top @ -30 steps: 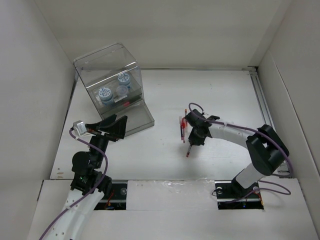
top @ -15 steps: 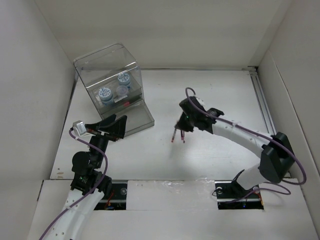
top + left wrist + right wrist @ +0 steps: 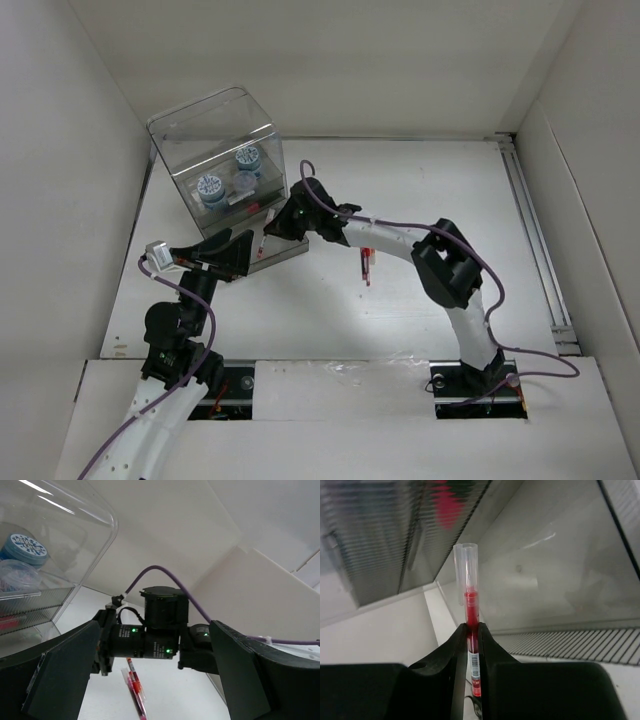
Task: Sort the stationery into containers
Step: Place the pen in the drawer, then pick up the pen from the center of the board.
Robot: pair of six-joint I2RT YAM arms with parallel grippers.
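pen [image 3: 468, 602] at the box [image 3: 205, 125] front

grips a red pen tight in the right pincer [image 3: 470, 628], clear cap [image 3: 465, 562] aimed at the ribbed drawers [image 3: 370, 540]. hovers just beside the box's lower front; cannot tell whether touching. spreads the left pincer [image 3: 238, 256] wide and empty, near the same front. leaves more pens [image 3: 366, 266] on the desk [image 3: 440, 190], well apart from the box. shows rolls [image 3: 211, 188] inside.

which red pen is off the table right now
The capped red pen clamped in the right gripper; the other pens lie on the table.
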